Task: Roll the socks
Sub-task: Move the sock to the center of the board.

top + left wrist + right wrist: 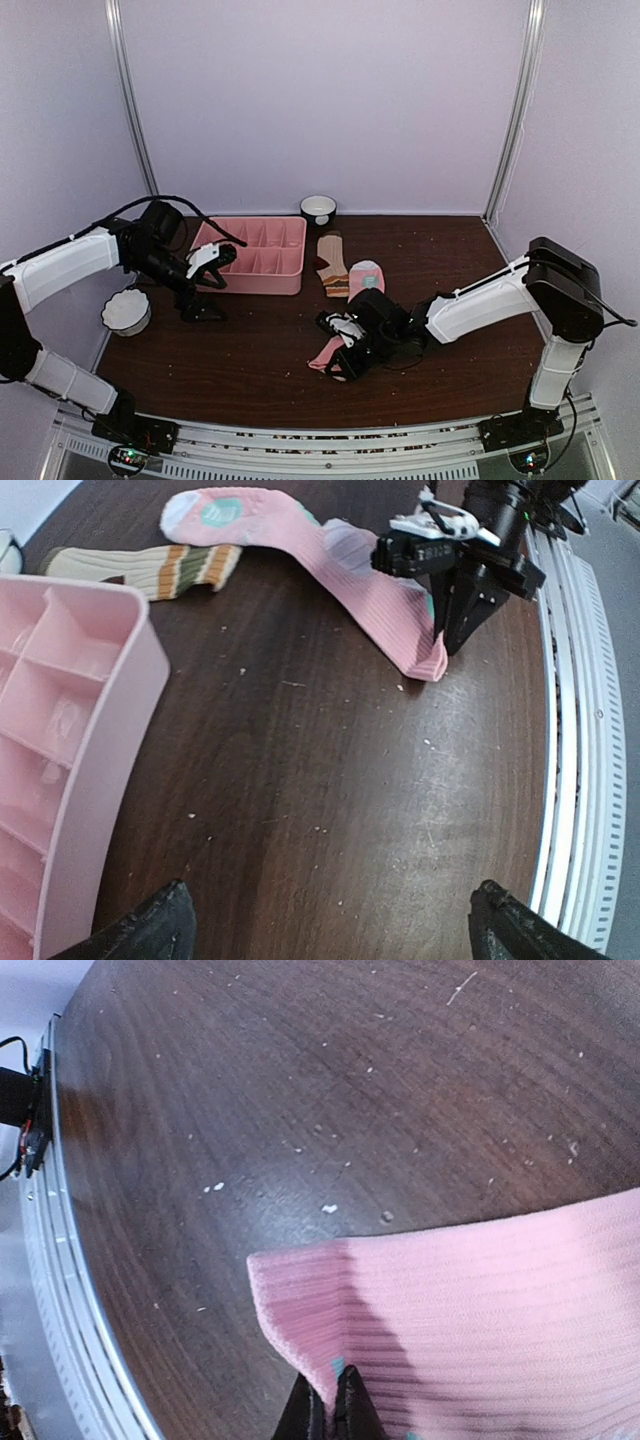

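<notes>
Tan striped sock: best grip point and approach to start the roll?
Probably the plain cream end, taken from above with the fingers across its narrow width. The tan sock lies flat and straight beside the pink tray. Its striped end sits close against the pink sock, so that end is crowded.

Item 1, pink sock (335,565): ribbed knit with a white toe bearing a teal patch. It is stretched out and unrolled on the table, toe far from me, cuff near. My right gripper (325,1410) has the cuff corner pinched between closed fingers.

Item 2, tan sock (150,568): cream leg with brown and darker stripes. It lies flat and unrolled just beside the pink toe, possibly touching it.
</notes>
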Robot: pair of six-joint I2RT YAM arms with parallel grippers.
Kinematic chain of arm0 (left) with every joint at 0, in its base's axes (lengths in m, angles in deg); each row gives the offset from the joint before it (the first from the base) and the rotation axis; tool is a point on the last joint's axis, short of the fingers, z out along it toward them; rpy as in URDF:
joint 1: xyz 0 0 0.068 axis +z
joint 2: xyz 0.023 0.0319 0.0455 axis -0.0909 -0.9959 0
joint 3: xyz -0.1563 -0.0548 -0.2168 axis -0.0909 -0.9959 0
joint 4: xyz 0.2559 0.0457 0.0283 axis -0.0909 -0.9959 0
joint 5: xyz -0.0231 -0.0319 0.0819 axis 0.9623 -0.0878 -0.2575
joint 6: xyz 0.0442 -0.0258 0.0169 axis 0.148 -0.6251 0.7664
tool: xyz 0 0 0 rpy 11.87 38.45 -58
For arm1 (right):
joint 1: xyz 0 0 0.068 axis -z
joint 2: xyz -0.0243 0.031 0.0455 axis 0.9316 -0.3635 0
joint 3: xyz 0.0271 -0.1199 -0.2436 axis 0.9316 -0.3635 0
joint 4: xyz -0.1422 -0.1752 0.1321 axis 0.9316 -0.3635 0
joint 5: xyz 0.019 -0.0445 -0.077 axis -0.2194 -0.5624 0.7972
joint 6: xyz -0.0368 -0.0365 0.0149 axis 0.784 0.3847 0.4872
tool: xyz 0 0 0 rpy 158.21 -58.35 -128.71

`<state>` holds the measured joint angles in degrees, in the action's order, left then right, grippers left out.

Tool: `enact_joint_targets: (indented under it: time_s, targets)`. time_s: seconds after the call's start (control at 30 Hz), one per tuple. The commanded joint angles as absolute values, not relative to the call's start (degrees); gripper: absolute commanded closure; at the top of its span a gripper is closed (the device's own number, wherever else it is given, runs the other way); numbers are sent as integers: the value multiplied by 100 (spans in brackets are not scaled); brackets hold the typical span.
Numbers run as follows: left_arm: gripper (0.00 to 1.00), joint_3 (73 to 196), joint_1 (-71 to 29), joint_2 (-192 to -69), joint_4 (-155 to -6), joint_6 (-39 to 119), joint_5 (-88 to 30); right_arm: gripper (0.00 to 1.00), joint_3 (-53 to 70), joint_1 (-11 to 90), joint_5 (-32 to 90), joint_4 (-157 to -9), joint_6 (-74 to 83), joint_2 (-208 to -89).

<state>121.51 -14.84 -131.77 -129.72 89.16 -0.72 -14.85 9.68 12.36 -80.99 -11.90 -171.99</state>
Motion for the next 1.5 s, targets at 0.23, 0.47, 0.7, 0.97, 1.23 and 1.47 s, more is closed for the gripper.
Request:
enact_joint_targets:
  time_s: [0.23,0.47,0.7,0.97,1.23,1.47]
  targets:
    - [2,12097,-3188,-13996,-11375,9141,-699,100,-2330,961,6,-6153,-2841,-16996]
    - [2,12713,-3856,-15002,-11395,9366,-841,98,-2915,1066,-2,-5334,-3541,-16973]
    - [18,13165,-4528,-15712,-11234,9122,-952,91,-3422,1080,166,-4799,-3855,-16785]
    - [37,13393,-4672,-16220,-11263,8938,12,75,-3790,1090,284,-4438,-3874,-16627]
    - [31,13093,-5014,-16323,-10740,8745,6,66,-3924,1086,413,-4275,-3914,-16467]
    - [24,12637,-5057,-16145,-10489,8886,83,57,-4127,1197,634,-4765,-3730,-15511]
